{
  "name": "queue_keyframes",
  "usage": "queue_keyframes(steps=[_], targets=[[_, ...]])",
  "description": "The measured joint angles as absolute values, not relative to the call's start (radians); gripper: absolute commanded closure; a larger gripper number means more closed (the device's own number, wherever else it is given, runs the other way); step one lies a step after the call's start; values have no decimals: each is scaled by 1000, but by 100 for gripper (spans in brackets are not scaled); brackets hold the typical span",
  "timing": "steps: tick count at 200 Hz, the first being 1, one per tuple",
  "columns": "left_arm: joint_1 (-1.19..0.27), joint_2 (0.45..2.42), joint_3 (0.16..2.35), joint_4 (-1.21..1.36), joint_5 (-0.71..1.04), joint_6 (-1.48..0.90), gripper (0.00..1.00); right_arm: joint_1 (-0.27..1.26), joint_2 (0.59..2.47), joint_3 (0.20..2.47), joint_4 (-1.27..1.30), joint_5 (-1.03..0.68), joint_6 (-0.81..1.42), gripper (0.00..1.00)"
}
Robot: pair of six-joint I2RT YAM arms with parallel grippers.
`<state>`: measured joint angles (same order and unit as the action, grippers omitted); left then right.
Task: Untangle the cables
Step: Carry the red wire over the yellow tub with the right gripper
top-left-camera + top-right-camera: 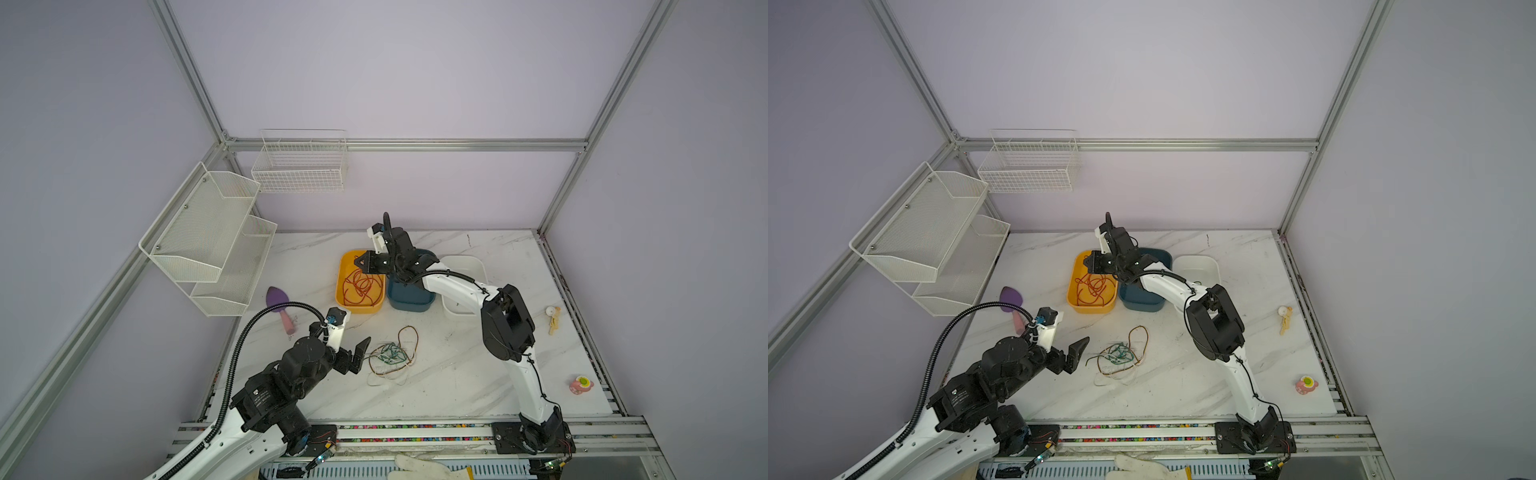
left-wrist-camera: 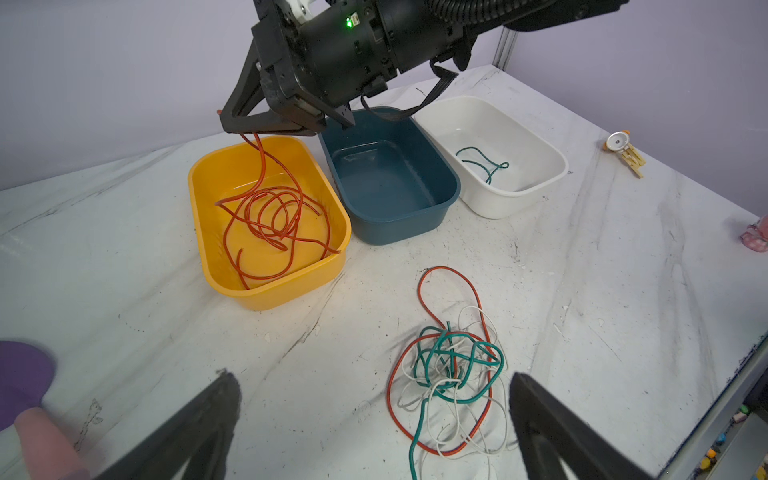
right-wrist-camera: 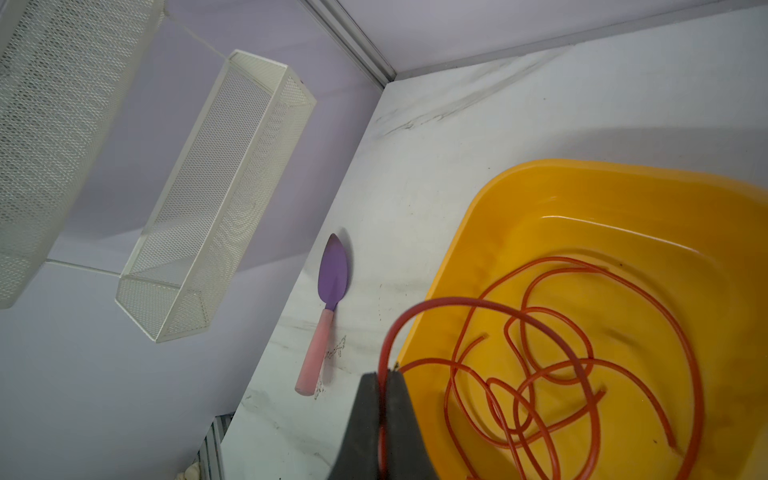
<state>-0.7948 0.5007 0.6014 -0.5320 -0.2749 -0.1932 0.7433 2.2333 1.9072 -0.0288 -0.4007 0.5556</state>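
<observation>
- Lilac walls (image 1: 415, 83), aluminium framing (image 1: 415, 145), white marble-patterned tabletop (image 1: 457, 374).
- Tangled red, white and green thin cables (image 1: 388, 355) lie mid-table near left gripper (image 1: 360, 354), jaws apart.
- Right gripper (image 3: 384, 377) clamps red cable (image 3: 465, 300) over yellow plastic tray (image 2: 286, 291).

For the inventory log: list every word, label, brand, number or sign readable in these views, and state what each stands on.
No text is legible anywhere.
White print on the left arm's black joint housing: too small and blurred to read.
Yellow tray, blue tray, white tray: no print visible.
Purple trowel: none.
Red cable and tangled cables: no markings visible.
</observation>
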Motion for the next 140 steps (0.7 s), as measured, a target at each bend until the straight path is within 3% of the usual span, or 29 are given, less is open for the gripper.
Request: queue_keyframes(steps=[140], targets=[[-799,506,601,-532,-273,-190,0,728,2323,1924,-30,-395,552,100]])
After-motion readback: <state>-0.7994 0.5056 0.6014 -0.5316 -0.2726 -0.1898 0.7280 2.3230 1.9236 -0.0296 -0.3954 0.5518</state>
